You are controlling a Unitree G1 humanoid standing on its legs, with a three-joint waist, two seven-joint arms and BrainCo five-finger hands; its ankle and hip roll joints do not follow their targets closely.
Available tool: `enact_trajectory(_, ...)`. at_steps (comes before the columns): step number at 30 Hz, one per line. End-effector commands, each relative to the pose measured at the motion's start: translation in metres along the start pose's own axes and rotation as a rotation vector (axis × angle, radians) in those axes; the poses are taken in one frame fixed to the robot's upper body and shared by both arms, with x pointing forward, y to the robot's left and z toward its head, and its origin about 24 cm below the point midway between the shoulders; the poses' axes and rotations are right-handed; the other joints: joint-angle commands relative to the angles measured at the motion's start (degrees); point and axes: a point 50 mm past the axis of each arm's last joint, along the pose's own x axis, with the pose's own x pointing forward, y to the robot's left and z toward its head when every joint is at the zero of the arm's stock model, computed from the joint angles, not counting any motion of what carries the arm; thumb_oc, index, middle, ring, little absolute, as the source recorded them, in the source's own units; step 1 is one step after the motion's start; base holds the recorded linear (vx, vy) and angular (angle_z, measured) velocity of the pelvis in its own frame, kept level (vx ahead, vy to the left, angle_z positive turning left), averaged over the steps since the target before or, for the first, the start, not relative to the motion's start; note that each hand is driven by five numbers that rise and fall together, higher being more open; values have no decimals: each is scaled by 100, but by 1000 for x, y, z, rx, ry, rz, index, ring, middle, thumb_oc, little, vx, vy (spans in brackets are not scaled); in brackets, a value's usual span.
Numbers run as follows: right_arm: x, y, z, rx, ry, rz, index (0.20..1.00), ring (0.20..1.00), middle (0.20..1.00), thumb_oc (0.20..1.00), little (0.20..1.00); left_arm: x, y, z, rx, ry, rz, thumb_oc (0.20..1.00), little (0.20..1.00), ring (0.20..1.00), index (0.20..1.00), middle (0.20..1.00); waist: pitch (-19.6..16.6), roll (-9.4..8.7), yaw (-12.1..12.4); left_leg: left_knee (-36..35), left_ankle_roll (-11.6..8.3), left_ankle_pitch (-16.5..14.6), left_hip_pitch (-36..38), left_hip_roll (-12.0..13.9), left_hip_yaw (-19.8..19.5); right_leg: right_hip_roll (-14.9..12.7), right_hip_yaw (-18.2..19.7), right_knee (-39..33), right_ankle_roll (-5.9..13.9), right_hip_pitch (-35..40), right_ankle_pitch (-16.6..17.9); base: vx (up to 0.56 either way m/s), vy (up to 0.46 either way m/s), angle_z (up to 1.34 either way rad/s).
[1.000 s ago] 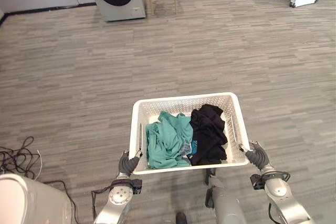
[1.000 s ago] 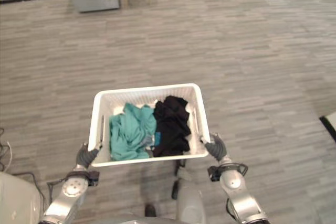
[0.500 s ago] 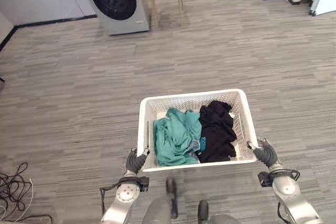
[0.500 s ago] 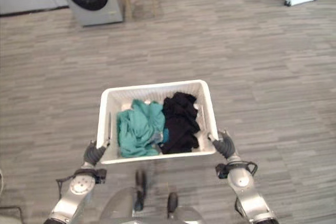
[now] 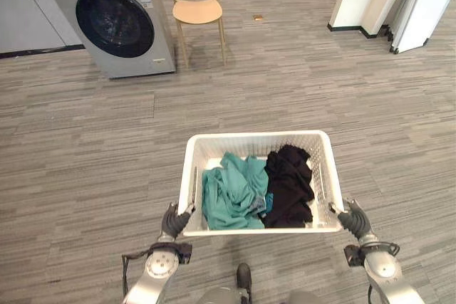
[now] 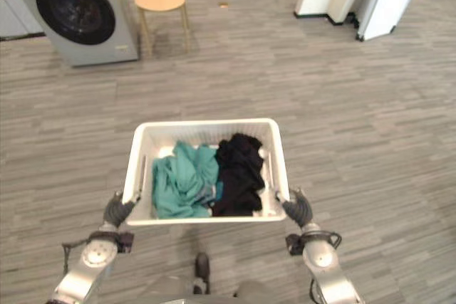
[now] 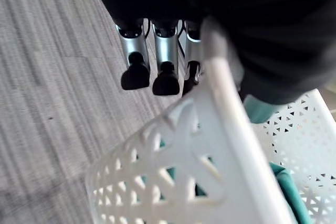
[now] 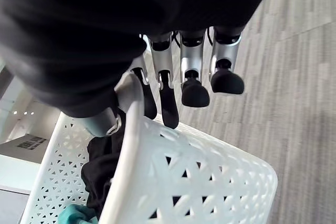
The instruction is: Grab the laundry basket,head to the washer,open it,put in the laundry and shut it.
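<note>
Between both hands: one white laundry basket (image 5: 254,149), carried above floor (image 5: 370,105), holding two garment heaps: teal clothes (image 5: 229,194) nearer left hand, black clothes (image 5: 288,184) nearer right hand.

Left hand (image 5: 172,220) curled on near-left rim corner; right hand (image 5: 353,218) curled on near-right rim corner, fingers hooked over edge in wrist views.

Far ahead, beyond left hand: one washer (image 5: 114,19), door closed; one wooden chair (image 5: 197,6) just beside it.

Risks, judged: corner-only grip could slip, tipping basket and spilling clothes; chair close to washer could snag basket on approach.
</note>
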Motion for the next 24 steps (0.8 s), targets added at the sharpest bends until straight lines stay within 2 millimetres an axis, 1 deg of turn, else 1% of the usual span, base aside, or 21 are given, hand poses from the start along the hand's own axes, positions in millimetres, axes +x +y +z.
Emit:
enact_trajectory(1,12,2,38,142,-210,49,200,200,200,200,200,-4,-4,35,-141,-203,-46,200,200,200,200,200,-29,-44,9,147,-449,-395,279,554,285,-43,-86,-2157,385,698,1645,335,-37,47)
enact_trajectory(2,12,1,37,145,-205,49,200,200,200,200,200,-5,-4,34,-144,-200,-45,200,200,200,200,200,-2,-83,-44,146,-458,-500,437,494,244,-27,-107,-2535,402,493,1715,669,-116,46)
enact_trajectory(3,11,1,33,141,-185,49,200,200,200,200,200,-7,-4,28,-146,-183,-34,200,200,200,200,200,98,-106,-215,158,-534,-830,922,445,20,33,-145,-3493,533,126,2038,668,-113,36)
enact_trajectory(4,11,1,33,140,-185,49,200,200,200,200,200,-7,-4,28,-147,-183,-34,200,200,200,200,200,103,-81,-228,164,-538,-853,934,470,7,53,-167,-3521,535,158,2041,687,-147,42)
enact_trajectory(5,11,0,33,135,-187,48,200,200,200,200,200,-6,-3,28,-141,-184,-26,200,200,200,200,200,108,-89,-283,150,-566,-946,1072,462,-53,25,-164,-3690,592,-12,2139,339,-94,49)
enact_trajectory(6,10,0,33,128,-188,52,200,200,200,200,200,-6,-2,27,-134,-184,-24,200,200,200,200,200,110,-45,-347,160,-595,-1041,1213,513,-132,16,-176,-3756,629,-92,2182,493,-159,54)
enact_trajectory(8,8,-1,31,116,-185,52,200,200,200,200,200,-6,-3,28,-135,-192,-29,200,200,200,200,200,49,-64,-432,286,-665,-1118,1433,542,-295,-17,11,-3607,620,-109,2283,497,-190,59)
enact_trajectory(9,8,0,31,124,-183,55,200,200,200,200,200,-6,-6,27,-143,-186,-34,200,200,200,200,200,1,-67,-452,424,-725,-1083,1468,579,-352,-44,52,-3524,570,-18,2391,504,-237,63)
enact_trajectory(10,7,-1,29,117,-179,52,200,200,200,200,200,-6,-9,27,-149,-185,-41,200,200,200,200,200,-60,-48,-491,573,-814,-1002,1483,651,-366,-57,37,-3443,505,27,2445,468,-250,70)
enact_trajectory(11,7,-4,27,106,-169,42,200,200,200,200,200,-6,-12,27,-154,-185,-53,200,200,200,200,200,-97,-24,-502,800,-924,-801,1419,749,-363,-54,7,-3398,443,116,2438,434,-287,55)
enact_trajectory(12,7,-8,27,95,-171,29,200,200,200,200,200,-4,-14,29,-157,-189,-61,200,200,200,200,200,-120,17,-535,1277,-1104,-437,1259,898,-354,-33,-102,-3410,356,230,2418,366,-284,47)
enact_trajectory(13,6,-10,27,93,-172,21,200,200,200,200,200,-4,-15,30,-156,-196,-69,200,200,200,200,200,-119,-6,-540,1760,-1140,-165,1055,1017,-296,-44,-150,-3426,278,368,2345,237,-203,48)
enact_trajectory(14,6,-10,27,93,-172,21,200,200,200,200,200,-4,-15,30,-156,-196,-69,200,200,200,200,200,-119,-6,-540,1760,-1140,-165,1055,1017,-296,-44,-150,-3426,278,368,2345,453,-356,37)
enact_trajectory(15,6,-16,24,89,-160,0,200,200,200,200,200,-5,-16,31,-159,-196,-80,200,200,200,200,200,-83,-89,-447,2859,-1051,175,465,1161,-70,83,-134,-3525,6,899,2004,350,-268,50)
enact_trajectory(16,6,-16,24,90,-160,0,200,200,200,200,200,-5,-16,31,-158,-197,-79,200,200,200,200,200,-92,-108,-451,2857,-1044,194,443,1140,-71,63,-132,-3533,8,883,2020,466,-321,34)
enact_trajectory(18,5,-20,23,82,-151,-12,200,200,200,200,200,-5,-18,31,-162,-192,-89,200,200,200,200,200,-53,-210,-318,2857,-895,-157,-112,954,67,18,-55,-3614,-14,1182,1869,317,-127,-15)
enact_trajectory(19,5,-22,22,81,-149,-20,200,200,200,200,200,-5,-19,30,-161,-189,-94,200,200,200,200,200,-22,-223,-258,2628,-832,-360,-277,936,170,22,-56,-3631,11,1322,1773,499,-112,-38)
enact_trajectory(20,4,-24,20,88,-139,-34,200,200,200,200,200,-6,-19,29,-160,-184,-97,200,200,200,200,200,-14,-227,-174,1972,-772,-465,-620,807,349,14,-92,-3646,60,1545,1602,455,-51,0)
enact_trajectory(21,4,-23,19,91,-137,-36,200,200,200,200,200,-6,-19,28,-158,-181,-95,200,200,200,200,200,-30,-186,-132,1588,-777,-342,-754,786,383,65,-77,-3658,66,1635,1550,340,-19,1)
enact_trajectory(22,4,-23,19,90,-136,-36,200,200,200,200,200,-7,-19,28,-158,-181,-95,200,200,200,200,200,-33,-199,-129,1527,-775,-320,-716,766,390,49,-73,-3661,72,1645,1540,250,9,1)
enact_trajectory(24,5,-22,18,93,-129,-39,200,200,200,200,200,-7,-17,26,-157,-172,-80,200,200,200,200,200,-42,-72,1,847,-880,170,-989,727,350,233,20,-3682,76,1944,1371,361,9,-14)
